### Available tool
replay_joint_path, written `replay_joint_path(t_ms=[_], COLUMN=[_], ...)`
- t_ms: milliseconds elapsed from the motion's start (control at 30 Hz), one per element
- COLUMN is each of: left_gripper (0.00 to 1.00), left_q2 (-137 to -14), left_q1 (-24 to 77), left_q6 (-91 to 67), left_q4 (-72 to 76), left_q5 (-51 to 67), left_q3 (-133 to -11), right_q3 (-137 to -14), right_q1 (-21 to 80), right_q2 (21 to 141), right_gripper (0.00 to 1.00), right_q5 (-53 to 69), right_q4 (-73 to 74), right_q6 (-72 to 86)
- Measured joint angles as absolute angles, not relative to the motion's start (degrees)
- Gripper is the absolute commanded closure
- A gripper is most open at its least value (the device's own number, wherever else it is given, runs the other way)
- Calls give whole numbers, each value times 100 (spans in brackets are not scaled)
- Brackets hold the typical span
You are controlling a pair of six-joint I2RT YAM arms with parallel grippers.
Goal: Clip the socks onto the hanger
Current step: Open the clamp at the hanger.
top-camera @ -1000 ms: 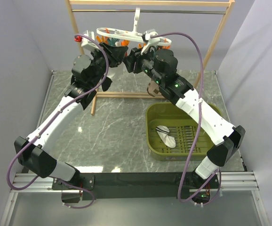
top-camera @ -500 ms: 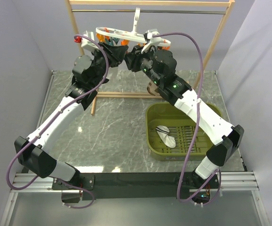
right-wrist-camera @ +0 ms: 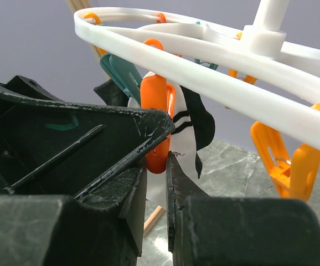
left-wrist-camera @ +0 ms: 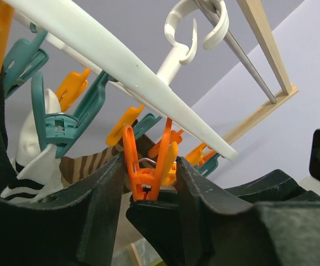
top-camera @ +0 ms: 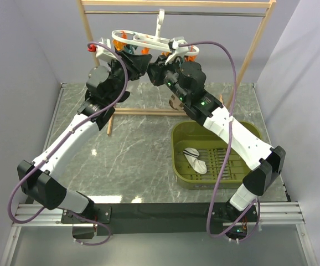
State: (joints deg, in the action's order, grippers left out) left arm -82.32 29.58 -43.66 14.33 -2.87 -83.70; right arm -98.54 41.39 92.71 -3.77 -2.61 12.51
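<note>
Left jaws pinch orange clip (left-wrist-camera: 149, 169) under hanger (left-wrist-camera: 121, 75); right jaws narrow, hold unclear, beside sock (right-wrist-camera: 185, 141). Risk: hanger swings, sock slips out unclipped.

Hanger (top-camera: 159, 26) slightly higher, further left.

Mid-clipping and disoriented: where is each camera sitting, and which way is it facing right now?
Top external: above and behind the bases, looking down at the left arm and right arm raised to the hanger.
Left wrist: under the hanger, facing up; left fingers pinch an orange clip.
Right wrist: beside the ring, roughly level; right fingers before a striped sock.
All share the hanger.
</note>
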Motion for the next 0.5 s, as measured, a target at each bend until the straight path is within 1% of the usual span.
replay_joint_path(t_ms=[33,133,167,233,500], left_gripper=[47,38,37,36,39], left_q2=[-8232,-8232,-8232,-8232,-8232], left_q1=[2943,2832,2786,2683,2471], left_q6=[-4427,-4609,-4665,-4801,-5076], left_q4=[1428,1411,1404,1417,1400], left_q5=[-261,-64,16,169,473], left_q3=[-8372,-8388,-8392,-8394,-8451], right_q3=[-9854,-9854,-9854,-9854,-9854], right_q1=[4139,4136,4136,4136,4132], right_q2=[9271,9271,9271,9271,9271], right_gripper=[92,92,92,92,93], right_q5=[-362,-266,-226,-185,-34], right_q4=[-259,-257,-255,-255,-255], right_q6=[1249,1249,1251,1258,1299])
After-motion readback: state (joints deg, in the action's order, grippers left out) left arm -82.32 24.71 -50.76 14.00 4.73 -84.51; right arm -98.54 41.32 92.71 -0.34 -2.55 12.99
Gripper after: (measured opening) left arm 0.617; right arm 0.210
